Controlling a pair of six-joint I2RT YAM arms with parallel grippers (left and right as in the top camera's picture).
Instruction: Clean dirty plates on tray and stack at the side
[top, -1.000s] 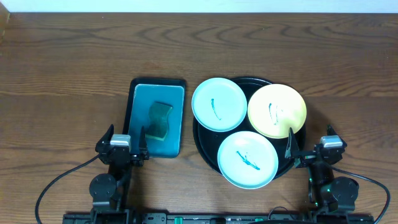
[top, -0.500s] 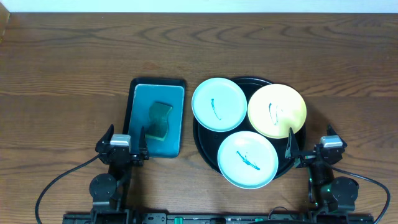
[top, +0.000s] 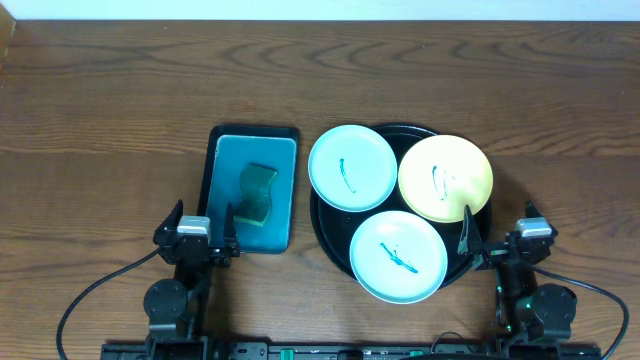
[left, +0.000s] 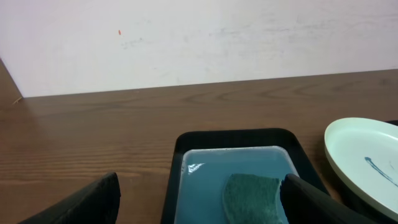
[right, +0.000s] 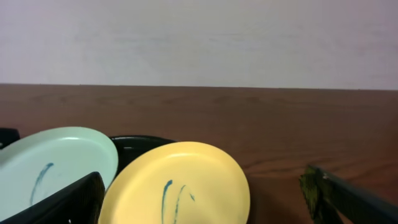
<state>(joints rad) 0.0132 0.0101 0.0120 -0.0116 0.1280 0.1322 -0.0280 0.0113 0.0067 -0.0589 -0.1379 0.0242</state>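
Observation:
The round black tray (top: 323, 222) holds three plates with teal scribbles: a mint-white plate (top: 352, 167) at the upper left, a pale yellow plate (top: 446, 178) at the upper right, and a mint-white plate (top: 398, 256) at the front. The yellow plate (right: 177, 184) and a mint plate (right: 53, 165) show in the right wrist view, and one mint plate (left: 364, 162) in the left wrist view. My left gripper (top: 197, 228) is open and empty near the table's front edge, in front of the teal tray. My right gripper (top: 497, 237) is open and empty beside the black tray's front right rim.
A rectangular teal tray (top: 228, 160) with a black rim lies left of the black tray and holds a dark green sponge (top: 258, 192). The sponge (left: 252, 198) shows between my left fingers. A white wall runs behind the wooden table.

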